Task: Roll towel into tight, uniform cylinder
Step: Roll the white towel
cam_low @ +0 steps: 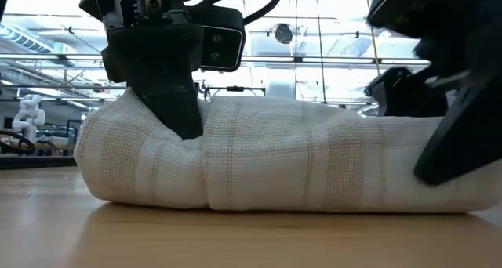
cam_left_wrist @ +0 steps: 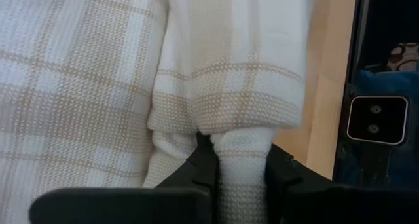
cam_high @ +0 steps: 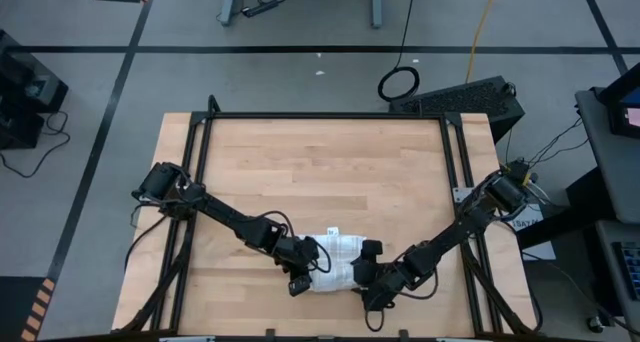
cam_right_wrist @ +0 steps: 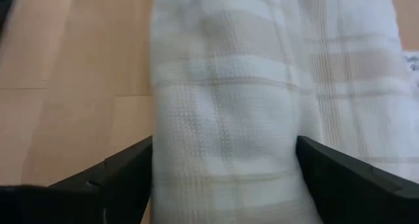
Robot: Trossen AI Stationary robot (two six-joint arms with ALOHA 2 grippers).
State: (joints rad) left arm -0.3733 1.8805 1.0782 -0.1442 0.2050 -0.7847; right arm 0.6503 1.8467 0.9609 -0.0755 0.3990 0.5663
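Towel [cam_high: 335, 262], white with beige check, lies rolled into thick bundle on wooden tabletop [cam_high: 320, 172], near front edge, between both arms. Left claw [cam_left_wrist: 241, 175] clenched on narrow fold of cloth at one end of roll; low view shows same claw [cam_low: 169, 88] pressing down into roll's top. Right claw [cam_right_wrist: 226, 171] spread wide, its fingers [cam_right_wrist: 124, 175] straddling roll at other end, cloth filling gap between them. Small tag [cam_high: 333, 233] pokes from towel's far edge.
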